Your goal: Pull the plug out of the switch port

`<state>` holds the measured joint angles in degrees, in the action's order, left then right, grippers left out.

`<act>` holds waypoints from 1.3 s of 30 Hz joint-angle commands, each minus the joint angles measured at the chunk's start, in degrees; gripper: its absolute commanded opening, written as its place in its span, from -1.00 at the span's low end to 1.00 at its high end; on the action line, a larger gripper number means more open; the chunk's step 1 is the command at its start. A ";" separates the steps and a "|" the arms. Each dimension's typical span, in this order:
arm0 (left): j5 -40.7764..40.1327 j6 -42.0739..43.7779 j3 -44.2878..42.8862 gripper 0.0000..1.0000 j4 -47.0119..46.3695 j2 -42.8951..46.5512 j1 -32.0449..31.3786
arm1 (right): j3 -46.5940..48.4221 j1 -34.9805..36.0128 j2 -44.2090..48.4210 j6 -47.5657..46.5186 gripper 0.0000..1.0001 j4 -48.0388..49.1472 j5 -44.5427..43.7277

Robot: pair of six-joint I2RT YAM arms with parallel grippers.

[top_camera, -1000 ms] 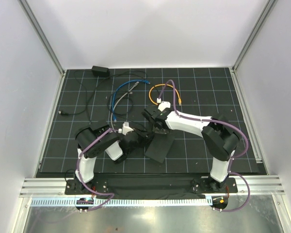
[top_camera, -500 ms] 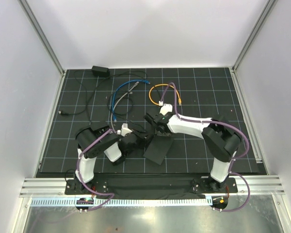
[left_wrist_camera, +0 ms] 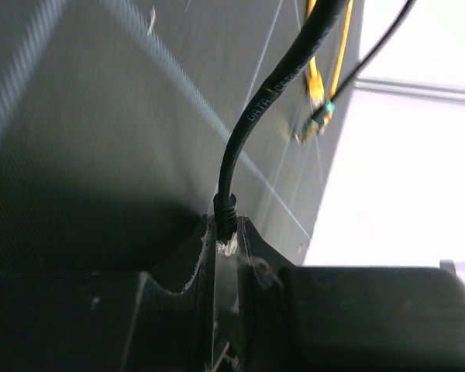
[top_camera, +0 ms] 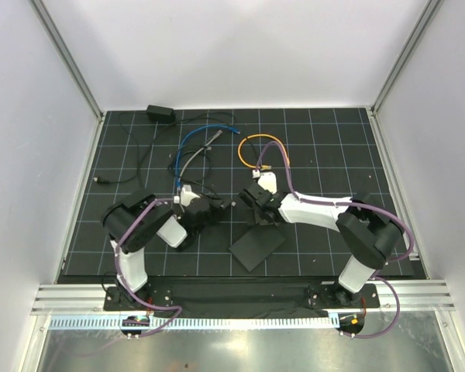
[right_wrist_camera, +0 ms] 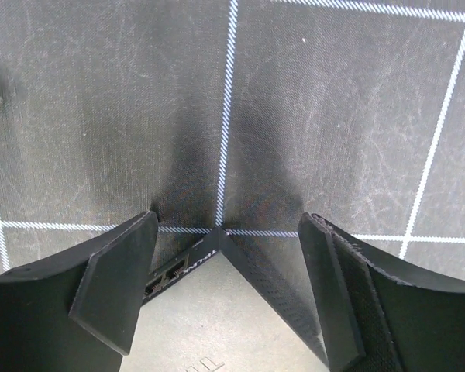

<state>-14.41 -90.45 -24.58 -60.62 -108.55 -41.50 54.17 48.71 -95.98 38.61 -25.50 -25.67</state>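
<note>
The pull looks done. At lower centre of the table (top_camera: 139, 256) lies the switch (top_camera: 256, 246). The right claw (right_wrist_camera: 229, 232) stands wide open astride its corner, gripping nothing, and the visible switch ports (right_wrist_camera: 164, 277) look empty. Further left, the left claw (top_camera: 217, 208) is clamped on the plug (left_wrist_camera: 226, 236), clear of the box, with the black cable (left_wrist_camera: 271, 93) running up-frame. The next move is probably to lay the plug down and release it.

The mat (right_wrist_camera: 333, 116) is matt black, finely woven and scuffed. The switch box (right_wrist_camera: 209, 325) is smooth matt black plastic. The cable (left_wrist_camera: 271, 85) has slightly glossy rubbery sheathing, and its plug (left_wrist_camera: 227, 246) is clear plastic.
</note>
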 commanded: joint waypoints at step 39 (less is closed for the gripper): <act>11.25 43.61 -26.93 -0.96 85.32 18.38 -10.53 | -20.41 -1.95 31.65 11.84 -0.63 -12.92 13.54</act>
<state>-1.50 -47.31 -49.01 23.20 -88.99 -50.48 35.51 46.41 -64.40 47.31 -44.25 -13.13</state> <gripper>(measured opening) 0.025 0.185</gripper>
